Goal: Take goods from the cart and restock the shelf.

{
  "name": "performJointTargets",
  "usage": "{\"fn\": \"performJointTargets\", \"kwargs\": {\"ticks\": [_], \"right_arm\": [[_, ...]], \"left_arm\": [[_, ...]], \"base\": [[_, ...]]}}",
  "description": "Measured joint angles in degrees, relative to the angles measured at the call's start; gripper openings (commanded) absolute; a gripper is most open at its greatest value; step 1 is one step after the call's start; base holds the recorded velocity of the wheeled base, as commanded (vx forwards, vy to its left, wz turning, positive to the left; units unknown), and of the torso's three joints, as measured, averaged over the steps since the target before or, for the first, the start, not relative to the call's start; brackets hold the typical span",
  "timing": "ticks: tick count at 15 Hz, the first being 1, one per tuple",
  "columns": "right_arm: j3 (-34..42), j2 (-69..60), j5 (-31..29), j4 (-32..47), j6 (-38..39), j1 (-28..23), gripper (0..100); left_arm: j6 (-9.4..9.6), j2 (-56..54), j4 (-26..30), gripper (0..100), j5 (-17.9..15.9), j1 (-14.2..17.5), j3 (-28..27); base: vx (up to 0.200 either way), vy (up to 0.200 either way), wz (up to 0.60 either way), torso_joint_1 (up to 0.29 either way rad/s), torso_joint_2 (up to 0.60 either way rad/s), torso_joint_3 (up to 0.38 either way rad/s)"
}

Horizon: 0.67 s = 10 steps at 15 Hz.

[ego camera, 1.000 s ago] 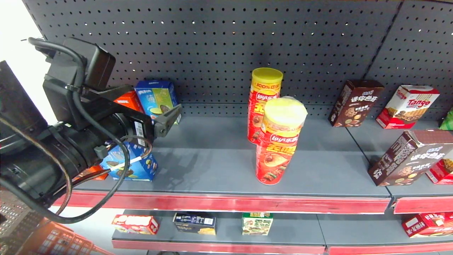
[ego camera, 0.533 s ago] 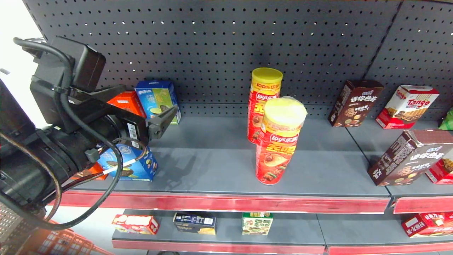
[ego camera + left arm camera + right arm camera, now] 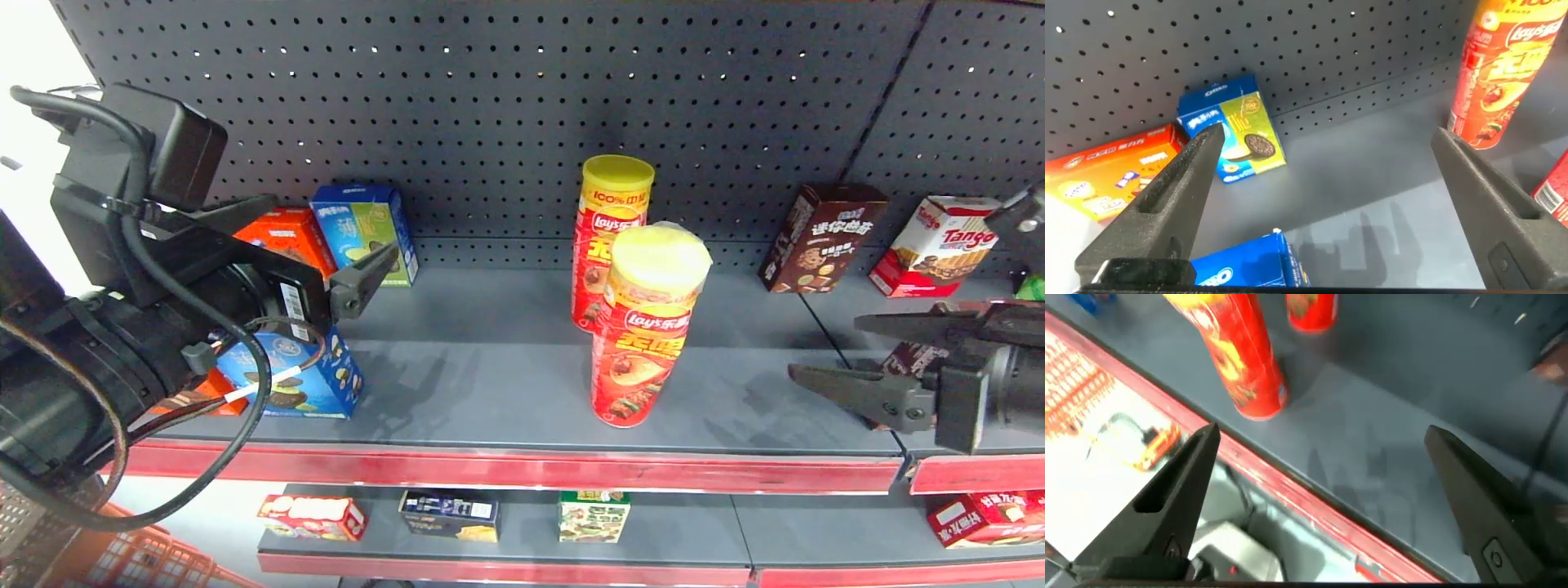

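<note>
1. The left tool (image 3: 335, 224) hangs in front of the left end of the shelf (image 3: 490, 376), its jaws spread wide and holding nothing.
2. The right tool (image 3: 824, 347) hovers over the shelf's front edge on the right. It is likewise released and empty, with its fingers pointing towards the cans.
3. A corner of the orange cart (image 3: 131, 555) shows low on the left, beneath the left arm.
4. At the shelf's front, a blue cookie box (image 3: 306, 388) sits under the left tool. A red crisp can (image 3: 645, 327) with a yellow lid stands upright near the middle.
5. Just behind that can stands a second crisp can (image 3: 612, 220), also upright.
6. Against the back on the left are an orange box (image 3: 286, 237) and a blue-green box (image 3: 363, 229), side by side.
7. Far right, a brown biscuit box (image 3: 820, 237) and a red-white wafer box (image 3: 939, 245) stand near the pegboard wall (image 3: 490, 106).
</note>
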Motion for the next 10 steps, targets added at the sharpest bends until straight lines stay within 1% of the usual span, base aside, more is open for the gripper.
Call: {"fn": "performJointTargets", "kwargs": {"ticks": [7,10], "right_arm": [[-0.77,7.17,-0.4,-0.38,-0.74,0.77,100],[-2.78,10.29,-2.88,-0.65,-1.4,0.69,100]], "left_arm": [[0.07,-0.22,-0.35,100,-0.2,1.0,-0.38],[0.1,-0.24,-0.33,100,-0.24,1.19,-0.18]], "base": [[0.0,0.0,0.0,0.0,0.0,0.0],[0.0,0.0,0.0,0.0,0.0,0.0]]}}
